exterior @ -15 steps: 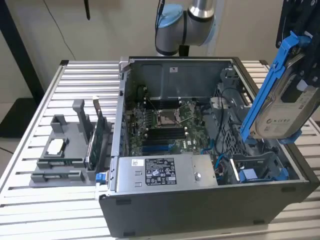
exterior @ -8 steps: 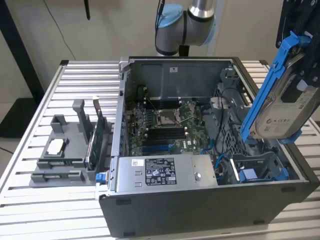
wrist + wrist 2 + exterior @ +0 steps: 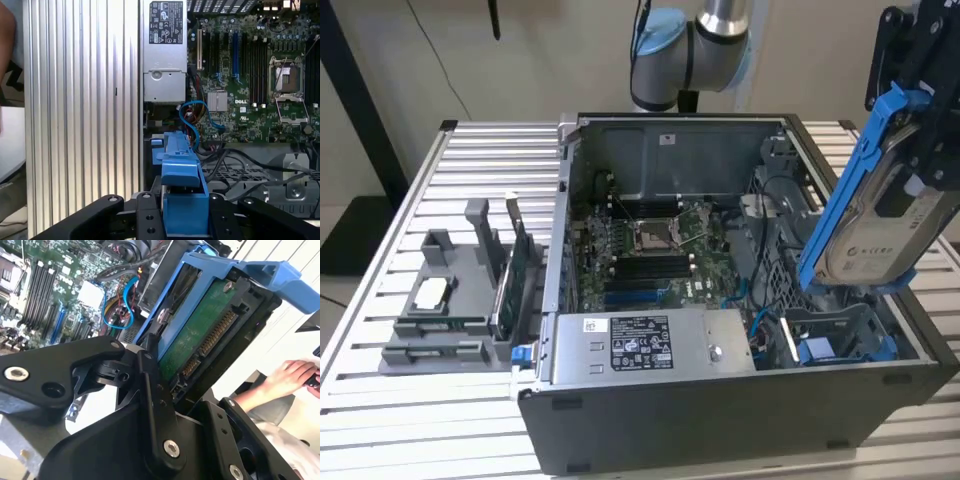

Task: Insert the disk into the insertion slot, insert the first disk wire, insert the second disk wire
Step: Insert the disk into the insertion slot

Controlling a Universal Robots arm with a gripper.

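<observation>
Robotics lab: robot arm (image 3: 685,50) over opened computer (image 3: 720,430) on slatted aluminium bench (image 3: 470,160).

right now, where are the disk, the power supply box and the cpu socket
the disk (image 3: 876,242), exterior view, on its white label
power supply box (image 3: 640,345), exterior view, on its top label
cpu socket (image 3: 652,236), exterior view, on its centre

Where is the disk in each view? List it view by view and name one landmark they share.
Exterior view: the disk hangs tilted at the exterior view's right, above the open computer case.
Second wrist view: the disk shows its green circuit-board side, close to the camera.
First wrist view: the disk is seen edge-on, held in the gripper.
Shared landmark: the motherboard.
</observation>
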